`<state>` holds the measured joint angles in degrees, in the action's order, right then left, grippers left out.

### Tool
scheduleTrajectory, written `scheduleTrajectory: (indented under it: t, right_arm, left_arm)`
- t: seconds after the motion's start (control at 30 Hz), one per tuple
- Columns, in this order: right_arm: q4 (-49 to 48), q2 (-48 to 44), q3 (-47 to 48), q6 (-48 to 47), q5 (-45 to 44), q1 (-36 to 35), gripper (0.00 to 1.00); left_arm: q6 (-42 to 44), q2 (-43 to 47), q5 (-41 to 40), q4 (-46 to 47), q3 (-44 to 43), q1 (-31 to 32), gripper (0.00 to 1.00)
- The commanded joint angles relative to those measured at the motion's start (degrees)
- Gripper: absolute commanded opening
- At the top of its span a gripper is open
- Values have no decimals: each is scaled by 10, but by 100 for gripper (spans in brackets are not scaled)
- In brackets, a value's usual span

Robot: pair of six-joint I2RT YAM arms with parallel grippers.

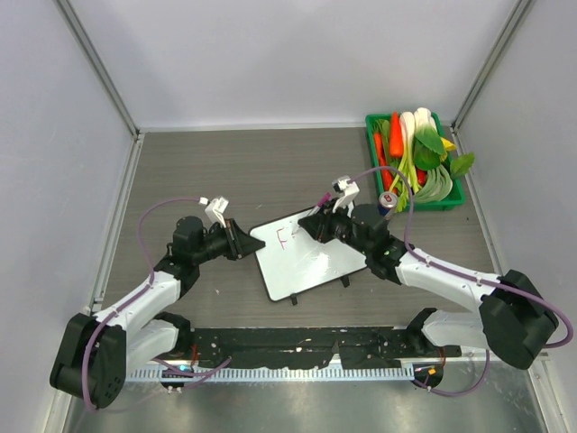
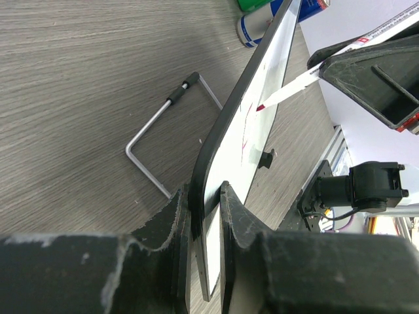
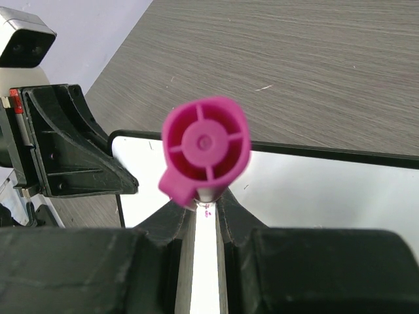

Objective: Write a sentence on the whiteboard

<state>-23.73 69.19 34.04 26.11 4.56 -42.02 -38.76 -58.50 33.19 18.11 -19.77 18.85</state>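
Observation:
The whiteboard (image 1: 311, 262) lies tilted in the middle of the table. My left gripper (image 1: 252, 244) is shut on its left edge, and the left wrist view shows that edge (image 2: 204, 171) pinched between the jaws. My right gripper (image 1: 317, 225) is shut on a white marker with a pink end cap (image 3: 206, 145), held over the board's upper left part. The marker's tip (image 2: 261, 106) touches the board face. Of the sentence, only a pink "F" (image 1: 282, 237) and a short stroke show, also seen as pink strokes (image 2: 247, 112) in the left wrist view.
A green tray (image 1: 456, 197) of vegetables stands at the back right, with a small can (image 1: 388, 200) beside it. A bent metal wire (image 2: 149, 127) lies on the table under the board's far side. Grey walls close off both sides and the back.

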Motion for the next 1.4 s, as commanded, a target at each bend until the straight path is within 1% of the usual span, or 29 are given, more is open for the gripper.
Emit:
scheduleTrajectory:
  t: [0.0, 0.13, 0.63, 0.97, 1.37]
  right_arm:
    - [-18, 15, 7, 3, 4, -3, 1]
    - [-18, 17, 9, 3, 19, -3, 1]
    - [9, 4, -14, 1, 31, -5, 1]
    - [25, -12, -21, -4, -7, -5, 1]
    - [27, -5, 8, -9, -36, -5, 2]
  left_arm:
    - [67, -10, -58, -29, 12, -4, 0]
    - [67, -11, -59, -29, 12, -4, 0]
    - [67, -14, -56, -27, 12, -4, 0]
    - [67, -12, -57, -28, 12, -4, 0]
    - [67, -9, -57, -27, 14, -3, 0]
